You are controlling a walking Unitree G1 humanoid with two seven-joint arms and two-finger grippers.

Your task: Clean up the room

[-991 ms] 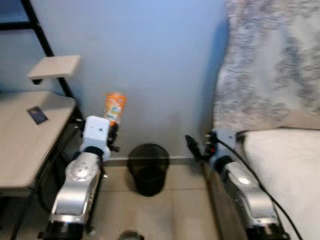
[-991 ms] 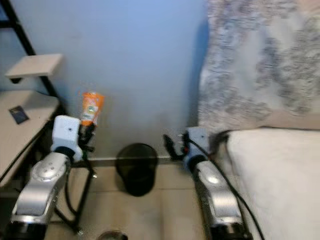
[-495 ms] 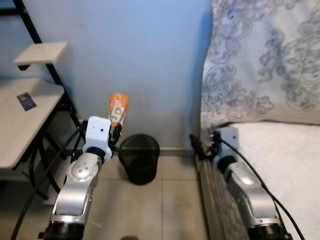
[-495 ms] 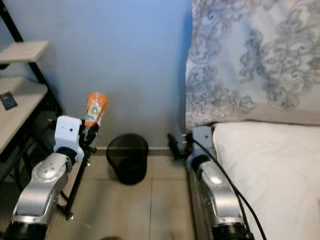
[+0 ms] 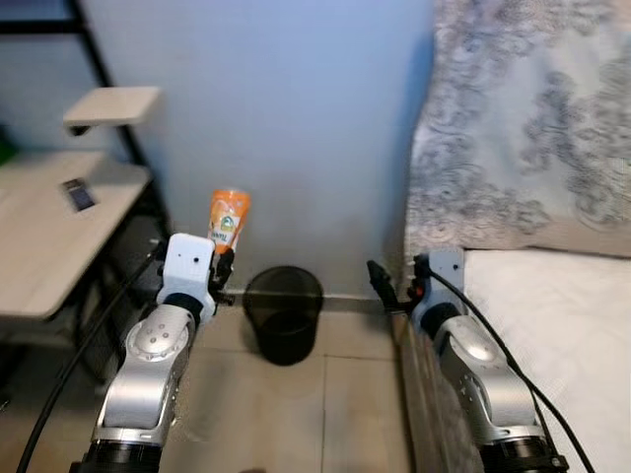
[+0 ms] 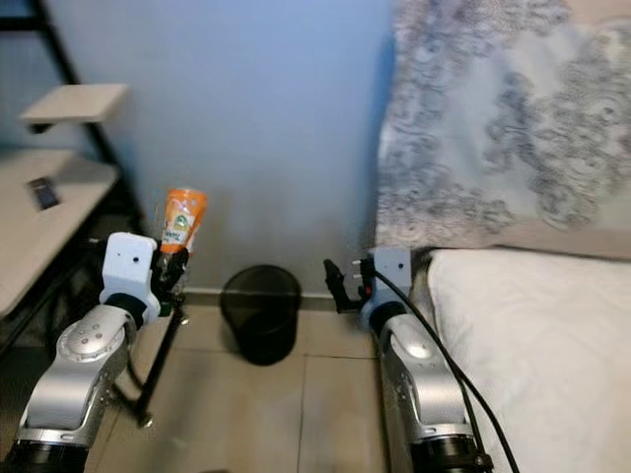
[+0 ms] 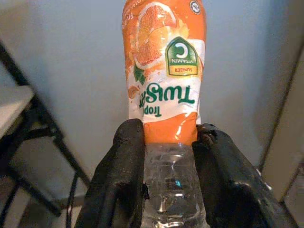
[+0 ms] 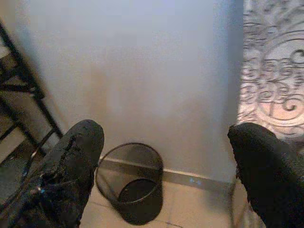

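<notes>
Nearest me, my left gripper (image 7: 164,156) is clamped on the clear lower body of an orange juice bottle (image 5: 227,219), its two black fingers (image 7: 121,166) pressed to either side just below the label; I hold the bottle raised, tilted slightly, over the floor beside the desk (image 5: 49,256); my right gripper (image 8: 166,171) hangs with its fingers spread wide and nothing between them, close by the edge of the bed (image 5: 562,315); farther on, the black mesh waste bin (image 5: 283,313) stands on the tiles against the blue wall (image 5: 296,118), between the two arms and a little to the right of the bottle; I judge the pickup done and the drop still ahead, since the bottle is near the bin but not yet above its mouth; a small dark object (image 5: 75,194) lies on the desk, perhaps work left
</notes>
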